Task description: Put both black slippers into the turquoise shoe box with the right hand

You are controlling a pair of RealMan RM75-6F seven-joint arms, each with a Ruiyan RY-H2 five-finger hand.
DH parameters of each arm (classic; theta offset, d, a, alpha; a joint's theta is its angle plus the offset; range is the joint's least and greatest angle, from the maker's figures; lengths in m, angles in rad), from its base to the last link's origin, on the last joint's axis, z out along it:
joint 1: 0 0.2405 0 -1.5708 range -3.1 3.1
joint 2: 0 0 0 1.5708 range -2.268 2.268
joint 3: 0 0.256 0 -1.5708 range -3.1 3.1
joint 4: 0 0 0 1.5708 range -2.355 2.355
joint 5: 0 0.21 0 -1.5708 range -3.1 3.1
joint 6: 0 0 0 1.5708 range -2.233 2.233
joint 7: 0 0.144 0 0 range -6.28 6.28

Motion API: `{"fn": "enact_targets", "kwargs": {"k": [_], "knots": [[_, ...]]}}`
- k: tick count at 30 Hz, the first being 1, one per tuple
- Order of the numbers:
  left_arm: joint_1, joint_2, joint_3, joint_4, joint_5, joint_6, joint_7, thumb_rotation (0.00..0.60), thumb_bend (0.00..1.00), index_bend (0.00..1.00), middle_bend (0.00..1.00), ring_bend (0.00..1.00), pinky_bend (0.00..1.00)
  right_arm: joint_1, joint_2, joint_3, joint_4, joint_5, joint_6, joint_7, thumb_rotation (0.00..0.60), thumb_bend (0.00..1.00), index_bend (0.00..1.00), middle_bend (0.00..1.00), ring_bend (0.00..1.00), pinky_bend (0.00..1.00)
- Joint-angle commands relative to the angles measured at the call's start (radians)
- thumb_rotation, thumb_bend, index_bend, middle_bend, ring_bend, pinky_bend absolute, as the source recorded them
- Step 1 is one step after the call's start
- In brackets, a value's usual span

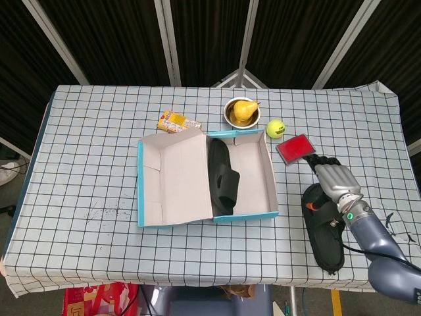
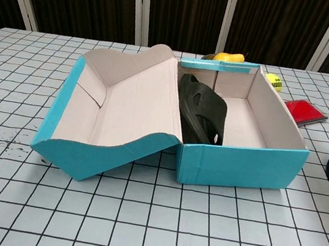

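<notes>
1. Box first: turquoise shoe box (image 1: 245, 214) sat mid-table with the lid (image 1: 174, 176) flopped open to its left, so plenty of room to drop things in from above.
2. One black slipper (image 1: 221, 179) already in there, propped on edge against the lid-side wall. Looked tidy, and probably left that way to keep the rest of the box floor free for the second one.
3. Second black slipper (image 1: 325, 229) lay flat on the checked tablecloth (image 1: 92, 151), off to the box's right near the front edge, clear of the box wall. In the chest view only a sliver of it showed at the right border.
4. Right hand (image 1: 334, 182) hovered over the far end of that slipper, fingers (image 1: 317, 160) loosely spread and holding nothing. The palm wasn't actually touching the slipper, just above it. Seemed lined up for a grab from the top. Not visible in the chest view.
5. Left hand nowhere in either view.
6. Bystanders behind the box: bowl (image 1: 231, 120) with a pear (image 1: 244, 107) in it, tennis ball (image 1: 275, 128), red card case (image 1: 295, 148), small snack pack (image 1: 177, 121). All well out of the carry path.
7. Best guess on progress: halfway, one in, one to go.
</notes>
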Motion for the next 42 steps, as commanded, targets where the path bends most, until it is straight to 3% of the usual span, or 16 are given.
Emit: {"fn": "enact_targets", "kwargs": {"k": [1, 18, 32, 42], "knots": [[-0.006, -0.007, -0.007, 0.009, -0.024, -0.019, 0.01, 0.6, 0.38, 0.04, 0.0, 0.0, 0.07, 0.043, 0.03, -0.044, 0.063, 0.02, -0.113, -0.027, 0.6, 0.16, 0.0, 0.03, 0.0, 0.0], [-0.024, -0.033, -0.027, 0.032, -0.097, -0.061, 0.083, 0.6, 0.38, 0.05, 0.0, 0.0, 0.07, 0.062, -0.137, -0.14, 0.295, -0.089, -0.157, -0.034, 0.6, 0.16, 0.03, 0.08, 0.0, 0.0], [-0.041, -0.048, -0.027, 0.028, -0.11, -0.083, 0.135, 0.6, 0.38, 0.05, 0.0, 0.0, 0.07, 0.056, -0.147, -0.223, 0.357, -0.098, -0.212, 0.026, 0.6, 0.16, 0.03, 0.08, 0.0, 0.0], [-0.039, -0.05, -0.028, 0.024, -0.103, -0.073, 0.141, 0.6, 0.38, 0.05, 0.0, 0.0, 0.07, 0.012, -0.199, -0.234, 0.4, -0.153, -0.188, 0.091, 0.6, 0.16, 0.03, 0.08, 0.0, 0.0]]}}
